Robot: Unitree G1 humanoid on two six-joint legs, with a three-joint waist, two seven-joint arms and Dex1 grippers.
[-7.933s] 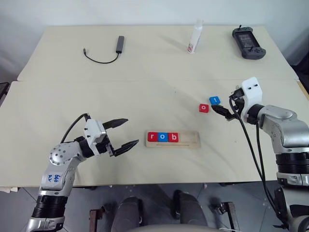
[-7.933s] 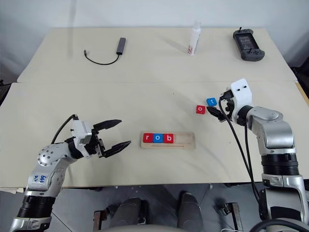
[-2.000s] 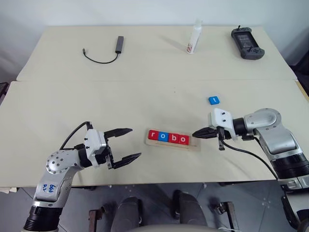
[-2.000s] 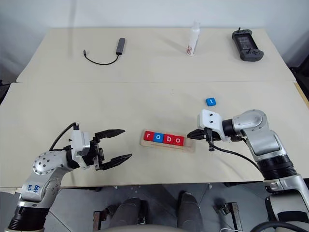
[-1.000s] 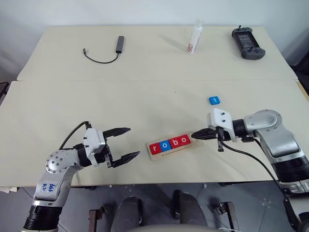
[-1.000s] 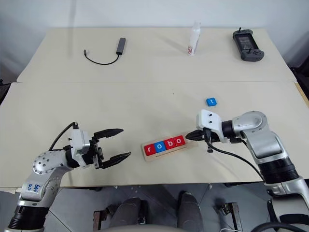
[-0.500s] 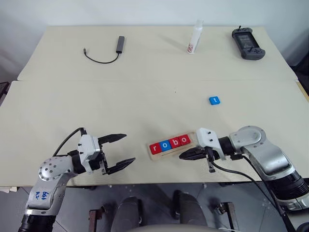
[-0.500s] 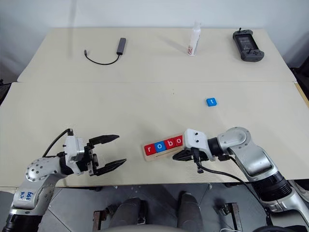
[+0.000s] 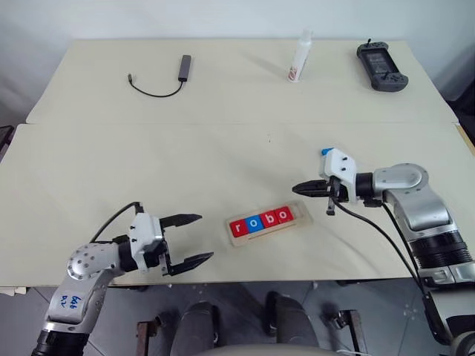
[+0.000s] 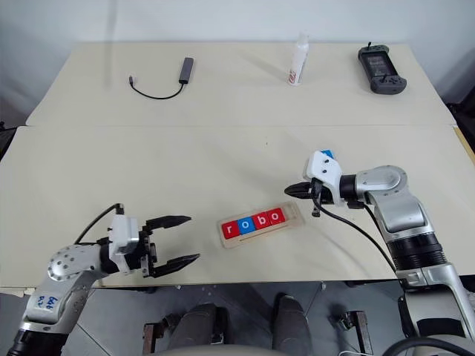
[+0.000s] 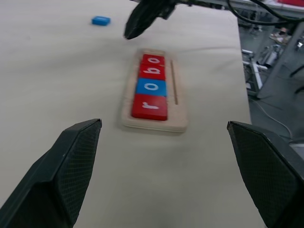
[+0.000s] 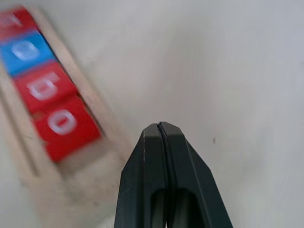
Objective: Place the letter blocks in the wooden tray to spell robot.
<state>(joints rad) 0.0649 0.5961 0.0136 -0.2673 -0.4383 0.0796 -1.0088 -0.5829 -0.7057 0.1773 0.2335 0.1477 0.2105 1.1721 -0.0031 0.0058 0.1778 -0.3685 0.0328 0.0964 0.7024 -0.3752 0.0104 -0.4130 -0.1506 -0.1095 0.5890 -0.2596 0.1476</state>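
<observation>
Wooden tray (image 9: 298,219) angled on the near table — red r (image 9: 237,228), blue o (image 9: 253,223), red b (image 9: 267,219), red o (image 9: 282,216) seated, fifth slot bare.
Left gripper (image 9: 191,238) jaws wide; right gripper (image 9: 297,188) pinched empty; blue t block (image 9: 325,152) mostly hidden behind its wrist.

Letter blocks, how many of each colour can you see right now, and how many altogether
Red letter blocks: 3, the r, b and second o in the wooden tray.
Blue letter blocks: 2, the first o in the tray and one loose on the table.
Total: 5
</observation>
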